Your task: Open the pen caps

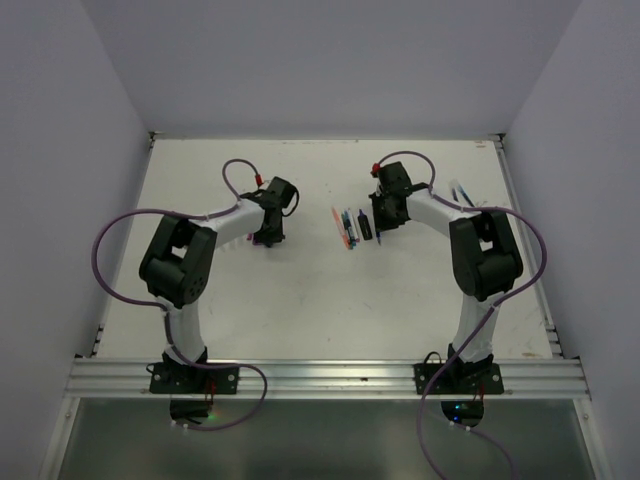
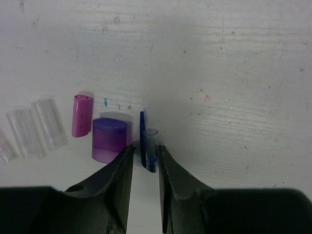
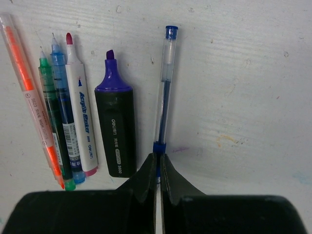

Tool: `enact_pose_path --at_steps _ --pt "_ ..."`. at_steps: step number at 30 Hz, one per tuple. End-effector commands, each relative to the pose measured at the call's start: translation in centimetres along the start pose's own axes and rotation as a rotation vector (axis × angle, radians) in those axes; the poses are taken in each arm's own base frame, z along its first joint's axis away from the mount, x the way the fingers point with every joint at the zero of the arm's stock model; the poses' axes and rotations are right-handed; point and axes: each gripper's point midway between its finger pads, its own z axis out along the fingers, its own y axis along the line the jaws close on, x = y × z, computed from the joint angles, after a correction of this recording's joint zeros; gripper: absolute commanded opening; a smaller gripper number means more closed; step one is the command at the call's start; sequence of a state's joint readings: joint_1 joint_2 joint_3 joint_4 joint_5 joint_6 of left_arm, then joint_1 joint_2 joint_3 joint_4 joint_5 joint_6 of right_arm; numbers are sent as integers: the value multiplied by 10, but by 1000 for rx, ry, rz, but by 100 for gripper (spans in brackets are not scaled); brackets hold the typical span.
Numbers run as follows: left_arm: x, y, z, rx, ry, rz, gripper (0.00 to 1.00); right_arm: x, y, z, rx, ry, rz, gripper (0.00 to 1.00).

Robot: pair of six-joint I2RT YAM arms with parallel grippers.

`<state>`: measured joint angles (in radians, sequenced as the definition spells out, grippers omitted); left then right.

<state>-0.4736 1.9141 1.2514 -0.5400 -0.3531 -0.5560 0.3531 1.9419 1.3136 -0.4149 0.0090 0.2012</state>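
Observation:
In the left wrist view my left gripper (image 2: 145, 152) is open and low over the table. A clear pen cap with a blue clip (image 2: 149, 148) lies between its fingertips. A purple marker cap (image 2: 109, 140), a pink cap (image 2: 81, 115) and clear caps (image 2: 36, 127) lie to its left. In the right wrist view my right gripper (image 3: 159, 158) is shut on the tip end of a blue ballpoint pen (image 3: 166, 83) lying on the table. Beside it lie a black highlighter with a bare purple tip (image 3: 116, 129) and several thin uncapped pens (image 3: 63, 107).
In the top view the left gripper (image 1: 268, 230) is left of centre and the right gripper (image 1: 386, 212) is right of centre, with the row of pens (image 1: 350, 228) between them. Purple cables loop beside both arms. White walls close in the table.

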Motion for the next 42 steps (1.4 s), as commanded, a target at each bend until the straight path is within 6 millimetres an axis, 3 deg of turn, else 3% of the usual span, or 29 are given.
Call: enact_pose_path --at_steps 1,3,9,15,20,21,24,30,31,34,38,42 --pt "-10 5 -7 -4 -33 -17 30 -19 3 0 -13 -49 3 0" --pt "-17 1 -15 28 -54 -24 30 -18 3 1 -13 -48 6 0" --pt "-30 -1 -32 63 -98 -38 33 -18 8 -2 -37 -50 11 14" --pt "-40 -5 -48 100 -143 -47 38 -29 8 -15 -36 -99 19 22" --pt "-43 -9 -55 122 -170 -40 39 -38 5 -34 -22 -149 38 27" --pt "-44 -11 -58 132 -179 -41 39 -46 1 -46 -3 -186 46 27" --pt "-50 -16 -72 171 -225 -50 39 -54 -16 -67 48 -238 90 28" --pt "-61 -50 -119 345 -352 -42 41 -51 -101 -86 265 -277 244 36" --pt "-63 -63 -127 399 -378 -35 42 -50 -122 -85 303 -275 281 36" --pt "-63 -80 -138 509 -406 -29 42 -52 -161 -83 357 -273 342 38" --pt "-56 -97 -147 634 -431 -6 43 -56 -188 -67 399 -252 385 42" --pt "-51 -99 -142 641 -421 27 43 -60 -210 -59 435 -247 428 48"
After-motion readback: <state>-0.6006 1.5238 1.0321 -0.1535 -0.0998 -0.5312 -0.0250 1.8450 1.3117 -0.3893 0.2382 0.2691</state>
